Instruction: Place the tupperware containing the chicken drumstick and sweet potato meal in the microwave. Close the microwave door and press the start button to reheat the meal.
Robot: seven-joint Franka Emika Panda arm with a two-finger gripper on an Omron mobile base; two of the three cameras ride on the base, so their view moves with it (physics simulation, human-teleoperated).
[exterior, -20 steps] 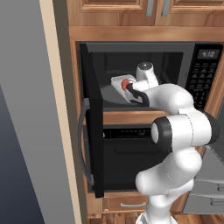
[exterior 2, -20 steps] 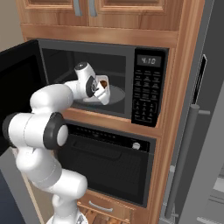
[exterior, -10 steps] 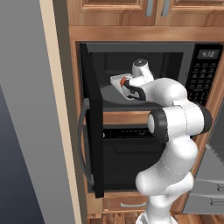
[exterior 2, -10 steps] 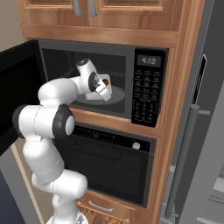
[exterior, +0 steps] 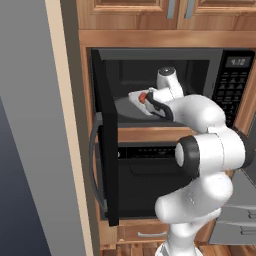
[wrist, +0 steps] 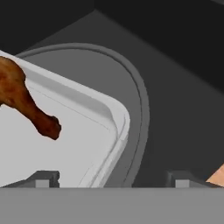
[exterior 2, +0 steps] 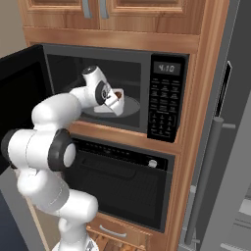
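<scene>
Since the earlier frame the fingers (wrist: 111, 177) have sprung apart, releasing the tupperware (wrist: 65, 144). It rests on the microwave (exterior 2: 117, 88) turntable (wrist: 131, 87), one fingertip over its rim, ready for reheating.

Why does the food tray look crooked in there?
The tupperware sits turned at an angle on the round turntable inside the microwave, one corner reaching toward the plate's rim. Nothing looks spilled or broken.

Tupperware (wrist: 65, 144) cut off at hand view's left edge, keypad (exterior 2: 162, 105) markings unreadable
</scene>
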